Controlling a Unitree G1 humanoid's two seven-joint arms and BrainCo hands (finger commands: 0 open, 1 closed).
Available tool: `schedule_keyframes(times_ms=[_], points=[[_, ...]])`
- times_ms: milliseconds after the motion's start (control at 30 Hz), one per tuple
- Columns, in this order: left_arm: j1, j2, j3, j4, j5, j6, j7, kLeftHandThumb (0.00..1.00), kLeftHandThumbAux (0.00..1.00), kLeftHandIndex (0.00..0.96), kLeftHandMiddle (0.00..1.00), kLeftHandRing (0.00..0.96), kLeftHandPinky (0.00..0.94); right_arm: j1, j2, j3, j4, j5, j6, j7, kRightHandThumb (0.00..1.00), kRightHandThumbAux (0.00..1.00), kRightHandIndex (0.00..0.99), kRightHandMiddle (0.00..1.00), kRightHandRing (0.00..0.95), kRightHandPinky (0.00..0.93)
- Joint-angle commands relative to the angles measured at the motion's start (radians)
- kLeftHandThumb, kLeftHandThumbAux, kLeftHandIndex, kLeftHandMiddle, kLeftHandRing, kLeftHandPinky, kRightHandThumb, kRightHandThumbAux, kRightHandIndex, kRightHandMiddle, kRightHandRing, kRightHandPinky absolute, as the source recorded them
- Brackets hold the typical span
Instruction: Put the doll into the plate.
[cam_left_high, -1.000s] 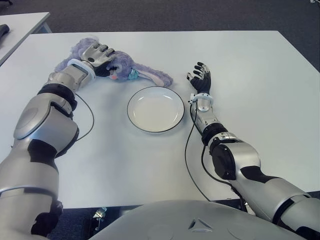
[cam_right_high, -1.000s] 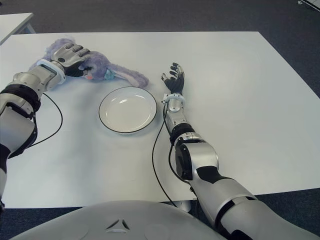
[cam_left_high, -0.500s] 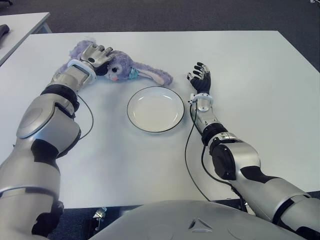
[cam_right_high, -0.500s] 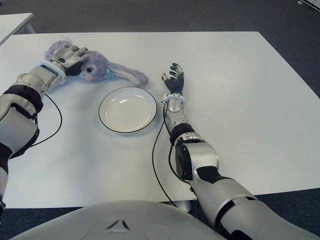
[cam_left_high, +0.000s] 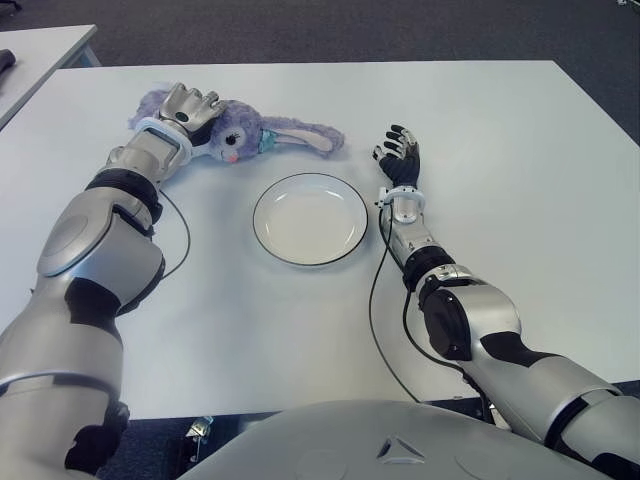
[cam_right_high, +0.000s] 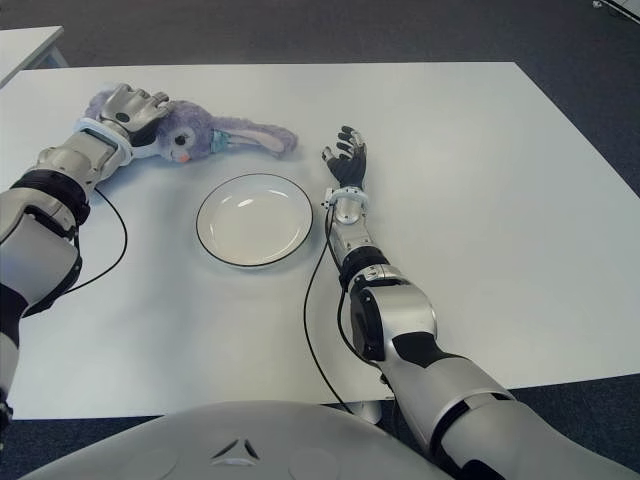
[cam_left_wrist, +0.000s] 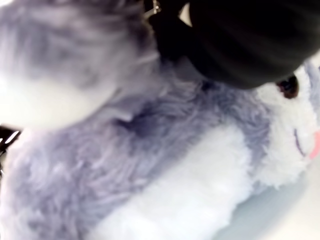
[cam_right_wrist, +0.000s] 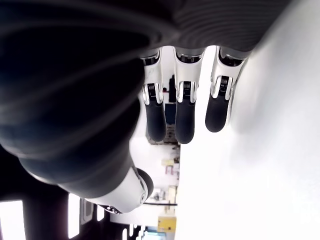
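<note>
At far left of the white table (cam_left_high: 520, 180), left hand (cam_left_high: 188, 106) sits on the doll's body, fingers curled into the purple fur, gripping it. Doll (cam_left_high: 245, 137) is a plush rabbit lying on its side, face toward the near edge, long ears trailing right. It's still outside the plate (cam_left_high: 311, 218), which sits just near-right of it, w/ nothing in it. Right hand (cam_left_high: 400, 157) shows just right of plate, fingers extended & relaxed, holding nothing.
</note>
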Motion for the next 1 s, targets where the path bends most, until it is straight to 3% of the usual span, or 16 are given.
schedule_keyframes(times_ms=[33,133,367,700,767,1000], points=[[0.083,-0.035,0.008,0.042,-0.007,0.023,-0.051,1.000,0.675,0.151,0.196,0.463,0.439,0.230,0.080,-0.007,0.140,0.011,0.106,-0.012,0.495,0.906,0.190,0.236,0.229,0.219],[0.086,-0.037,0.016,0.042,-0.014,0.037,-0.054,1.000,0.683,0.158,0.212,0.397,0.483,0.231,0.079,-0.003,0.140,0.007,0.101,-0.016,0.500,0.902,0.197,0.237,0.229,0.218],[0.086,-0.036,0.015,0.041,-0.016,0.048,-0.065,1.000,0.687,0.172,0.236,0.380,0.490,0.231,0.077,0.005,0.141,0.003,0.106,-0.020,0.483,0.900,0.184,0.231,0.224,0.218],[0.098,-0.042,0.087,0.039,-0.085,0.036,-0.090,1.000,0.686,0.240,0.303,0.393,0.474,0.233,0.077,0.011,0.141,0.004,0.102,-0.026,0.498,0.900,0.203,0.243,0.235,0.231],[0.101,-0.044,0.101,0.038,-0.100,0.033,-0.092,1.000,0.634,0.260,0.313,0.457,0.404,0.233,0.077,0.012,0.141,0.005,0.101,-0.024,0.501,0.899,0.205,0.244,0.235,0.228],[0.103,-0.044,0.134,0.036,-0.130,0.015,-0.106,1.000,0.631,0.325,0.366,0.463,0.444,0.233,0.077,0.014,0.141,0.008,0.100,-0.020,0.503,0.901,0.210,0.247,0.236,0.225]])
